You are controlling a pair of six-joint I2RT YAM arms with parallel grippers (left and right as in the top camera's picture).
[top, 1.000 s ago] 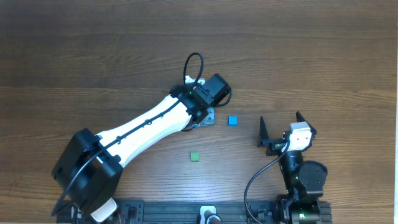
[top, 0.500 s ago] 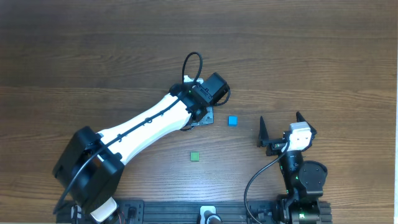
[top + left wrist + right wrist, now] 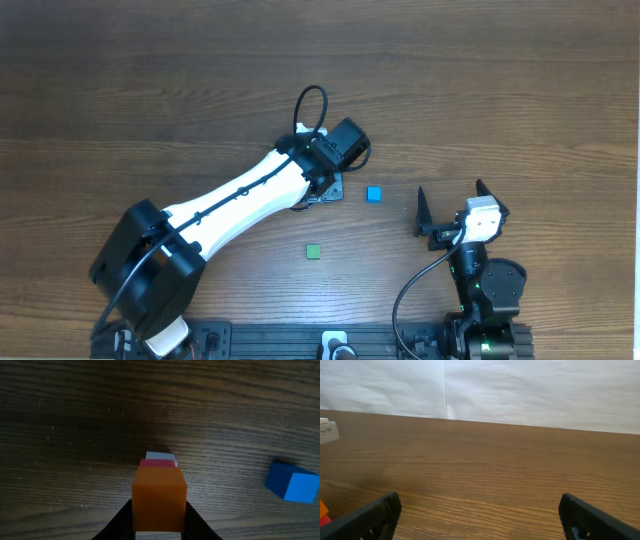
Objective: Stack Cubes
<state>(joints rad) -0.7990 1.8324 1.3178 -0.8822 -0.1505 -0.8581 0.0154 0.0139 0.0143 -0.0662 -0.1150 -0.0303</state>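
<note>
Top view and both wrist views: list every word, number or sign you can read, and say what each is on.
No text can be read.
Orange cube, blue cube, green cube: plain faces, no print.
White object in the right wrist view: faint dark marks, too blurred to read.

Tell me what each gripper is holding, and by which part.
The left gripper holds the orange cube, fingers pressed on two opposite side faces. The right gripper is open and holds nothing.
</note>
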